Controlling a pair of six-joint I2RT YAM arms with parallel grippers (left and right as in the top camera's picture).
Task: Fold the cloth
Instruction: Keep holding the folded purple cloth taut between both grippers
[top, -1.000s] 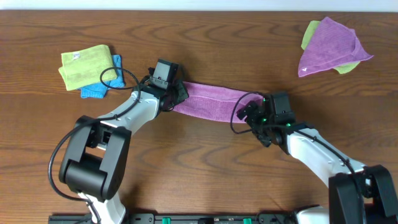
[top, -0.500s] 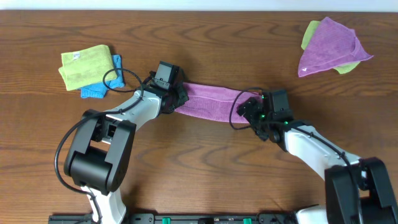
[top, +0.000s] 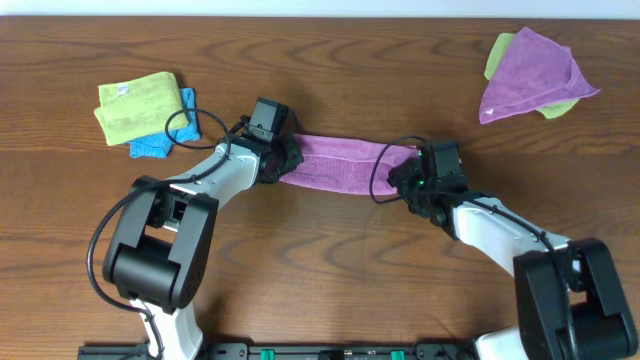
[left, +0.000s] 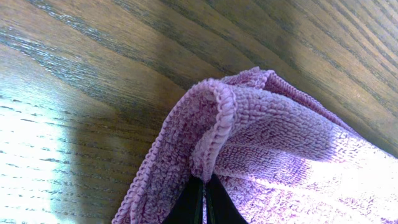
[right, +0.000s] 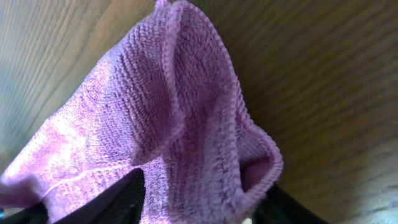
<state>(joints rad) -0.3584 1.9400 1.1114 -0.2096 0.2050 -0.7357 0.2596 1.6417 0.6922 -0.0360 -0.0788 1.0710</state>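
Observation:
The cloth (top: 345, 160) is a pinkish-purple towel, lying as a long narrow band across the middle of the table. My left gripper (top: 283, 158) is shut on its left end. In the left wrist view the black fingertips (left: 198, 200) pinch a raised fold of the cloth (left: 267, 124) just under its hem. My right gripper (top: 408, 168) is at the band's right end. In the right wrist view a bunched fold of the cloth (right: 143, 99) stands between the two dark fingers (right: 127, 196), which are still apart, so my right gripper (right: 199, 202) is open. No white tag shows on this cloth.
A yellow-green towel (top: 140, 103) lies on a blue one (top: 158, 143) at the back left. A duller violet towel (top: 530, 75) lies over another yellow-green one (top: 499, 52) at the back right. Bare wood table (top: 330, 260) lies in front of the arms.
My right gripper has slid up onto the cloth's right end and its jaws have narrowed around the fold. The left gripper has kept its grip and place.

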